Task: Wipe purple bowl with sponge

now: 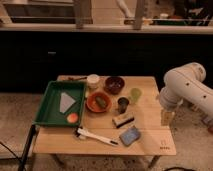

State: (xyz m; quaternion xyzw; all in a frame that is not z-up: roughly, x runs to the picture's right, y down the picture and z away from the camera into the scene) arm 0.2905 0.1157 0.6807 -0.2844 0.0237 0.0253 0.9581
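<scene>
You've got the gripper (165, 118) hanging well to the right of the orange bowl (89, 102), over the table (150, 112) edge on that side, pointing down, jaws apart w/ nothing in them. That reads as a parked start, so no step of the wipe is done yet. The sponge (130, 135) lies to the front-right of the orange bowl, flat on bare wood, and I'd guess it was put there so you can come straight down on it. Mind that the tan block (123, 120) w/ the dark base sits between it and the orange bowl, just beside the sponge, and the white-handled brush (96, 135) lies to the front of the orange bowl, its tip near the sponge's left side. The purple bowl (114, 84) stands upright, mouth up, just behind and to the right of the orange bowl, near it but prob not touching. That suits a wipe from above, though a small dark cup (123, 103) and a green cup (135, 94) stand right of the orange bowl, on the side your arm would likely come in from. Looks: the sponge is a thin blue-grey pad w/ rounded corners, turned at an angle to the table front, so you'll likely need to turn the wrist to match. The purple bowl is dark maroon, round, a bit smaller than the orange bowl; its inside is too dark to tell if anything's in it, whereas the orange bowl holds a green item (101, 101)
</scene>
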